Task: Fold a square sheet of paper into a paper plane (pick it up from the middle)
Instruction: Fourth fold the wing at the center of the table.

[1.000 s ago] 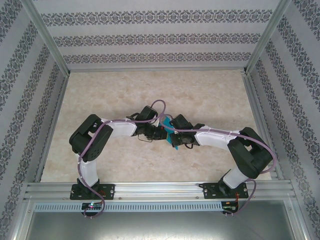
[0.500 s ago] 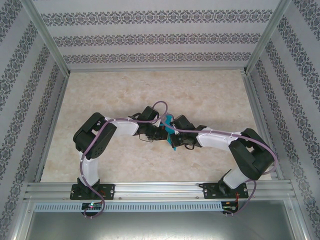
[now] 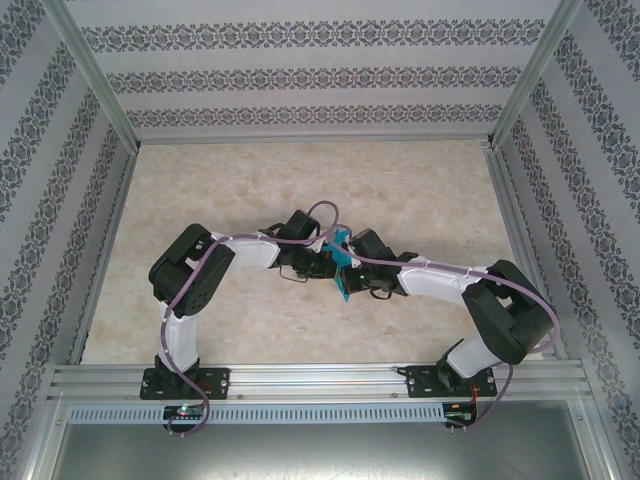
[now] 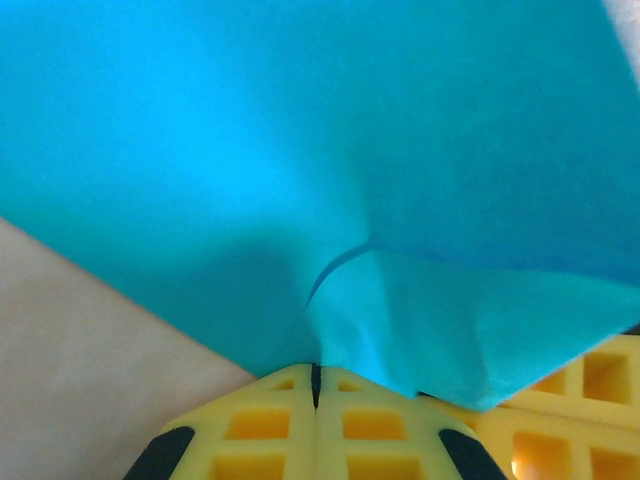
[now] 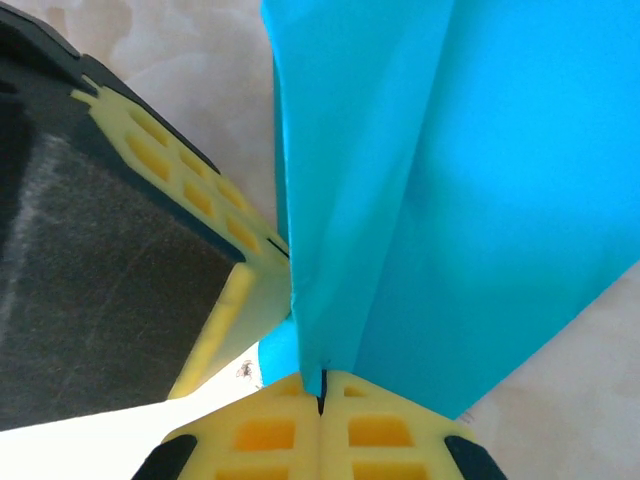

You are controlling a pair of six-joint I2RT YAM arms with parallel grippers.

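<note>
At mid-table, caught between the two arms (image 3: pixel 245 255): paper sheet (image 3: pixel 342 268), from above just a narrow teal sliver, mostly masked by them and a cable (image 3: pixel 322 208). Pinched tight at a puckered fold by left gripper (image 4: pixel 316 372), pads (image 4: pixel 260 425) together; likewise clamped along a crease by right gripper (image 5: pixel 320 385). Cropped by both close views; overall outline unclear.
</note>
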